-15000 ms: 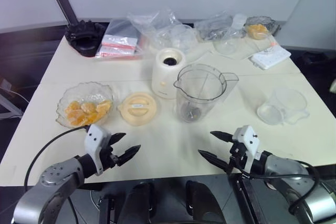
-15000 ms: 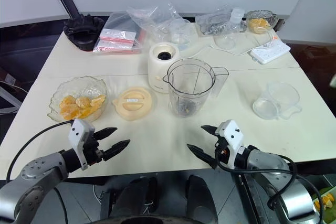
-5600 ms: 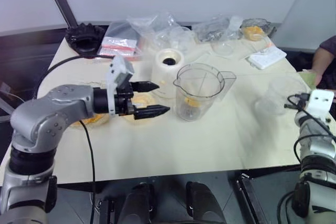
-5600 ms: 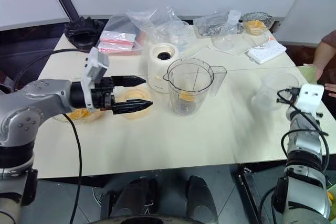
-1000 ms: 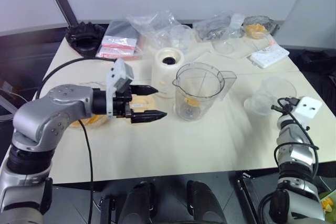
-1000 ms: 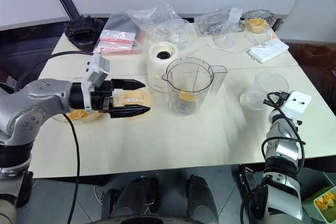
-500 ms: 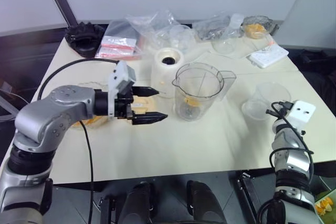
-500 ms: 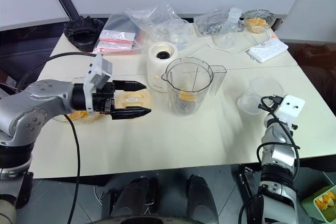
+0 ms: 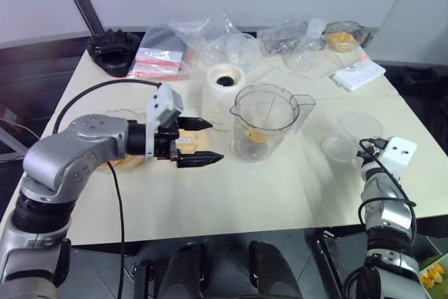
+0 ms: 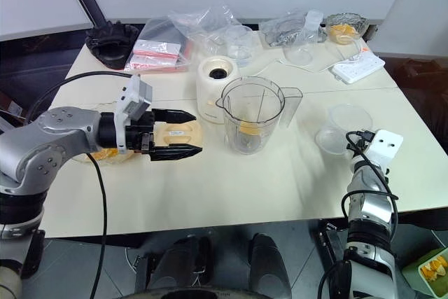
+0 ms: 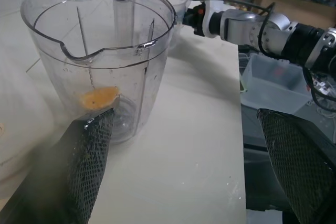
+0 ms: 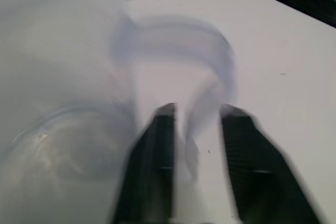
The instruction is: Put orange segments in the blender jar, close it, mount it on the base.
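Table [image 9: 231, 194], cream top. Jar [image 9: 264, 122] stands upright near the middle, spout toward the left arm, handle on the far right side. One orange segment [image 11: 98, 97] lies at its bottom by the blade. Base [image 9: 224, 96] stands just behind and left of the jar, dark socket up, nothing mounted. Pale-orange lid [image 10: 178, 134] lies flat on the table left of the jar. Glass bowl [image 10: 105, 152] with more segments sits further left, mostly hidden by the left arm.

Left gripper [image 9: 203, 141] hovers over the lid, pointing at the jar, fingers wide apart, empty.

Right gripper [image 12: 197, 124] is at the right edge of the table, fingers parted on either side of the handle of the small clear cup [image 10: 343, 127]; whether they touch it cannot be told, blurred. Cup rests on the table, well apart from the jar.

Back of table: black ring [image 9: 112, 47], plastic bags [image 9: 210, 36], power strip [image 9: 359, 73].
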`<state>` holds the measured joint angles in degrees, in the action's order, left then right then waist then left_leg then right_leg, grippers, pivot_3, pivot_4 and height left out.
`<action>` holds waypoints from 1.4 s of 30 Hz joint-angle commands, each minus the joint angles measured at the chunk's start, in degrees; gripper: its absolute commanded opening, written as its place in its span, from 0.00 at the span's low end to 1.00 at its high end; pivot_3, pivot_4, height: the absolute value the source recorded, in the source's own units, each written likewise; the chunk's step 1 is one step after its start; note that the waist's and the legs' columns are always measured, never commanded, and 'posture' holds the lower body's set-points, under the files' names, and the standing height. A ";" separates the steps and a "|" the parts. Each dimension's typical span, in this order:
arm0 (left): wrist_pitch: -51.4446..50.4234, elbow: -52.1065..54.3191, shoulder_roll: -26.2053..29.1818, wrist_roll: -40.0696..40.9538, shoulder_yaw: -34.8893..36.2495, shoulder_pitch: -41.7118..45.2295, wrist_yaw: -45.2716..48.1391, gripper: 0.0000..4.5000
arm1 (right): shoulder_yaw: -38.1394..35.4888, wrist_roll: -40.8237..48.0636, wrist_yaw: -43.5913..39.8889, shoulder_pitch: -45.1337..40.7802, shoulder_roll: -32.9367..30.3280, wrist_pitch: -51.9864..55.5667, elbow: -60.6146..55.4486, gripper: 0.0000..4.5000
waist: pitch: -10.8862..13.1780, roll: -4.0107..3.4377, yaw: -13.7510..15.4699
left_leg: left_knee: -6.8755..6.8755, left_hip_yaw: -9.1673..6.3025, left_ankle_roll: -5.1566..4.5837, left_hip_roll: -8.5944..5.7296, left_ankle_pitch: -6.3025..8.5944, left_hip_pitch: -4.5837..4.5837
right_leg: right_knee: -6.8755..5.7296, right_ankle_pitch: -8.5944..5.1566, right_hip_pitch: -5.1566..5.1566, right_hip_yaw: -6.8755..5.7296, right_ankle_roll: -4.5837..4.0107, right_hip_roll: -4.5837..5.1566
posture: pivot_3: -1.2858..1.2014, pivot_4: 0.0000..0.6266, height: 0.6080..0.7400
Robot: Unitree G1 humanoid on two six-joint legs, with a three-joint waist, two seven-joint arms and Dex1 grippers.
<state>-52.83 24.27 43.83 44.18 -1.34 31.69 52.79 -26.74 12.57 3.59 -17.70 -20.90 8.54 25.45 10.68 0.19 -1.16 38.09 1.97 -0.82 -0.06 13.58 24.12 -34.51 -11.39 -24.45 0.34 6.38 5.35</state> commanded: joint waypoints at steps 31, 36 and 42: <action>29.78 -45.25 -3.25 -32.77 -15.17 13.04 7.13 1.00 | -5.94 23.11 -22.26 46.56 -2.91 17.39 -63.32 1.00 | -0.06 0.02 1.24 | -0.08 -0.03 0.05 0.31 0.04 0.13 | 0.31 0.02 -0.03 -0.13 -0.09 0.06 | 0.52 0.24 1.00; 44.75 -65.46 -9.38 -42.26 -20.77 21.53 11.60 1.00 | -7.89 32.31 -28.63 50.55 -8.78 23.56 -67.37 1.00 | -0.03 0.08 2.03 | -0.11 -0.07 -0.02 0.36 0.09 0.45 | 0.44 -0.01 -0.21 -0.34 -0.06 0.04 | 0.52 0.24 1.00; 56.70 -84.13 -14.13 -50.70 -23.58 29.85 13.64 1.00 | -7.54 38.51 -27.91 46.30 -12.80 27.82 -69.69 1.00 | 0.09 0.42 2.01 | -0.01 -0.05 -0.05 0.33 0.09 0.62 | 0.48 0.00 -0.29 -0.37 -0.06 0.05 | 0.52 0.24 1.00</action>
<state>0.57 -57.32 29.45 -4.21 -24.12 59.64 65.55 -33.20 48.66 -24.70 28.97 -33.01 35.93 -41.90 10.77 0.62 0.84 38.09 1.91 -0.88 0.27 13.68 24.74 -34.02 -11.39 -24.73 -0.03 6.32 5.40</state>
